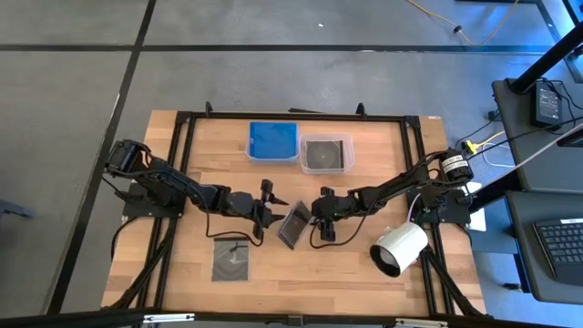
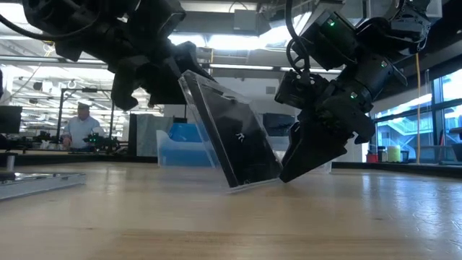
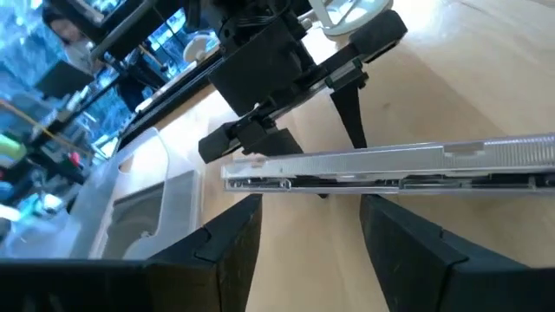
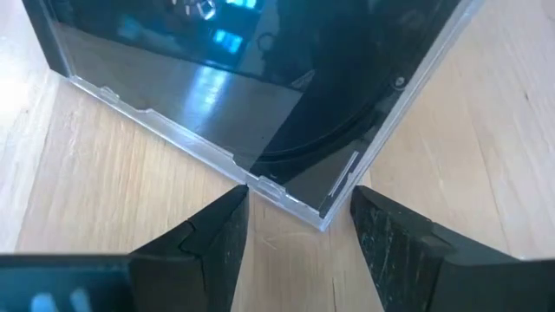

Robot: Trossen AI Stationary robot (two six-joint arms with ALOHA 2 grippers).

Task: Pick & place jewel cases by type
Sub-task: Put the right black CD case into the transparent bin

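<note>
Three jewel cases can be counted, plus a blue stack whose number cannot be told. The landmark is the dark jewel case (image 1: 296, 224) in the middle of the tabletop (image 1: 364, 282). It stands tilted, with its low edge on the wood and its top leaning toward the left arm.

A second dark case (image 1: 231, 259) lies flat near the landmark case, on the left arm's side and closer to the front edge. Two tubs sit side by side beyond the landmark case. The blue tub (image 1: 273, 139) holds blue cases, and the clear tub (image 1: 326, 153) holds one dark case. One white cylinder (image 1: 399, 248) lies on the right arm's side of the landmark case, well apart from it.

Two tools flank the landmark case. The left tool (image 1: 273, 211) is at its raised edge, fingers (image 3: 234, 234) spread wide, with the case's edge just past their tips and not clamped. The right tool (image 1: 319, 219) is down at its low corner, fingers (image 4: 217, 230) also spread, with the corner lying in the gap between them.
</note>
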